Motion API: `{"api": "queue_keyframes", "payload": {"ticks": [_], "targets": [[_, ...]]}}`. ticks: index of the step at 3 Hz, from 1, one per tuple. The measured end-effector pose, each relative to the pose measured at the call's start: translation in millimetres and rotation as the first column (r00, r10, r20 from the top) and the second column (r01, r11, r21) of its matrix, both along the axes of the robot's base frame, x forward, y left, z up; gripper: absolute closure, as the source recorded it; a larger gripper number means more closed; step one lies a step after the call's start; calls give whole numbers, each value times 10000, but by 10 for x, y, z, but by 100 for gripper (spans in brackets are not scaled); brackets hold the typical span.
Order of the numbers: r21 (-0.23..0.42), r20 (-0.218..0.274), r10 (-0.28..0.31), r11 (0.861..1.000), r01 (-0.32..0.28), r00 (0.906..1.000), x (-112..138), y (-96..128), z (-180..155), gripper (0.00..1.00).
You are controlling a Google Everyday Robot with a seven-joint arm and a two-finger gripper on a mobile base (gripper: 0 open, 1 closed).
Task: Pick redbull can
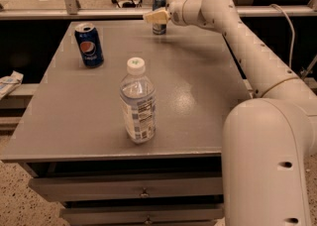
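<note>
At the far edge of the table (198, 86), the gripper (155, 17) hangs right against the redbull can (159, 1), covering its middle.

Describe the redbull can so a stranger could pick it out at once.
On the grey table, look to the far edge, where the arm's gripper hovers. The redbull can stands upright there, partly hidden by the gripper. It is slimmer than the Pepsi can to its left; the water bottle is clear plastic.
</note>
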State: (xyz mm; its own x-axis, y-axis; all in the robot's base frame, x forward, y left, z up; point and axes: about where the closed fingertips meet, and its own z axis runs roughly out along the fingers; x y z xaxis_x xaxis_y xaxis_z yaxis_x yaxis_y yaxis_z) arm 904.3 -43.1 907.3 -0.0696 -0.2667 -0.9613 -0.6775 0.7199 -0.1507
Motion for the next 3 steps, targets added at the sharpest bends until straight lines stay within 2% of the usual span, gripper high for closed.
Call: {"api": "queue_keyframes", "payload": {"ticks": [1, 2, 3], "targets": [[37, 16, -217, 9998, 217, 9998, 57, -72, -10, 49], [200, -26, -352, 9992, 352, 9994, -16, -225, 29, 73], [589, -54, -32, 9983, 35, 10000, -304, -391, 189, 95]]}}
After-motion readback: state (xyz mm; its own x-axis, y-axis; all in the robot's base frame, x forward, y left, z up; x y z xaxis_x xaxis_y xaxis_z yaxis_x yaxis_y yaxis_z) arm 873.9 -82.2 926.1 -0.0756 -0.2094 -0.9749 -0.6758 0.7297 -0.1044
